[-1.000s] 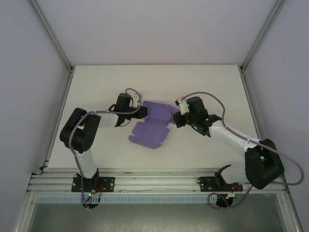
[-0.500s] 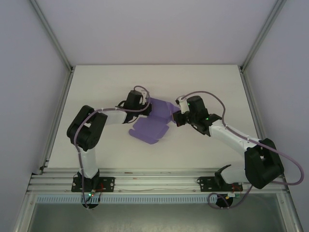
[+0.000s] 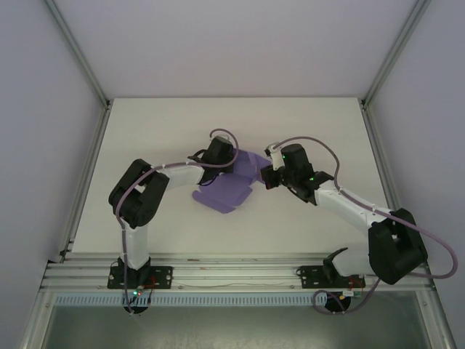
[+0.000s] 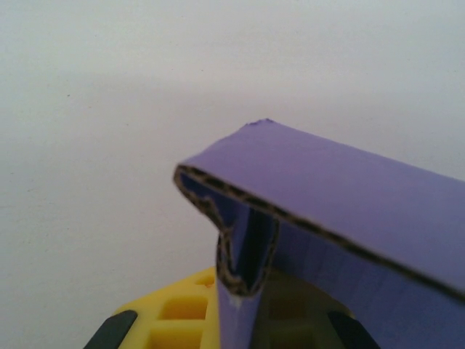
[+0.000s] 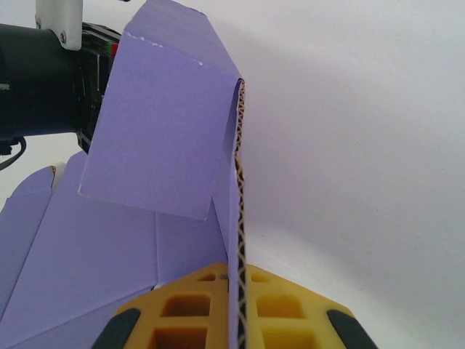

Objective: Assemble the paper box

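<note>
The purple paper box (image 3: pixel 227 190) is a partly folded die-cut sheet lying mid-table between both arms. My left gripper (image 3: pixel 231 164) is at its far left side and my right gripper (image 3: pixel 266 177) at its right end. In the left wrist view the left gripper (image 4: pixel 243 302) is shut on a doubled-over flap of the paper box (image 4: pixel 349 196), whose corrugated edge stands between the yellow fingers (image 4: pixel 178 316). The right gripper (image 5: pixel 236 294) is shut on an upright wall of the paper box (image 5: pixel 163 138), with a flap bent over to the left.
The white table (image 3: pixel 145 131) is walled by white panels and aluminium posts (image 3: pixel 76 51). A metal rail (image 3: pixel 232 273) carrying both arm bases runs along the near edge.
My left gripper has moved right along the sheet's far edge towards the right gripper and closed on a flap. The sheet has bunched up and narrowed. The right arm has stayed still.
</note>
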Available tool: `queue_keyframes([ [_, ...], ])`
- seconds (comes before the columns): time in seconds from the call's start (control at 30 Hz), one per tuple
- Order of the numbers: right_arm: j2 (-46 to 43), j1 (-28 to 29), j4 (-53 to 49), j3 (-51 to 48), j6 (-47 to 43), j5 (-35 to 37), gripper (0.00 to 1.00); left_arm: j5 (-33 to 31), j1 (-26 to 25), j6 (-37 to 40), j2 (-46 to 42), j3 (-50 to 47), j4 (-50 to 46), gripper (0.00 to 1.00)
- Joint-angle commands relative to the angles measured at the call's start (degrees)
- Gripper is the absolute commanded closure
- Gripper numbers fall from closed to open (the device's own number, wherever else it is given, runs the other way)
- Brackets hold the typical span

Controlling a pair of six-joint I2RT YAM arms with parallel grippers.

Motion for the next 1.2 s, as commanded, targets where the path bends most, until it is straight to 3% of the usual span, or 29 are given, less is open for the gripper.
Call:
queue_keyframes([
  [0.0, -2.34, 0.2, -2.73, -0.89, 0.59, 0.11, 1.0, -1.92, 3.56, 1.32, 2.64, -4.48, -3.99, 1.0],
  [0.1, -1.98, 0.19, -1.19, -1.73, 0.47, -0.66, 1.0, 10.42, 3.58, 2.75, 0.94, -6.73, 5.64, 0.99],
  [0.17, -1.59, 0.19, -0.82, -2.05, 0.22, -0.54, 1.0, 16.85, 3.74, 2.81, -0.35, -7.62, 10.03, 0.93],
  [0.37, -1.37, 0.16, -1.37, -1.64, -0.57, 0.2, 1.0, 22.31, 3.78, 3.99, -4.78, -8.43, 10.97, 0.77],
  [0.47, -1.15, 0.1, -1.36, -1.79, -0.76, 0.42, 1.0, 23.13, 3.93, 3.8, -6.5, -9.67, 11.81, 0.67],
  [0.8, -0.95, 0.15, -1.53, -1.82, -1.37, 0.38, 1.0, 20.34, 6.29, 3.15, -8.0, -10.34, 10.27, 0.67],
  [0.87, -0.73, 0.09, -1.58, -1.77, -1.48, -0.04, 0.99, 18.99, 6.31, 3.57, -8.49, -10.4, 9.66, 0.72],
  [0.97, -0.3, 0.15, -1.56, -1.44, -1.04, -0.16, 0.88, 17.94, 6.18, 4.47, -8.47, -10.32, 9.26, 0.83],
  [1.17, -0.31, 0.11, -1.08, -0.63, -0.1, 0.58, 0.88, 14.99, 4.83, 5.62, -7.36, -10.1, 7.89, 0.91],
])
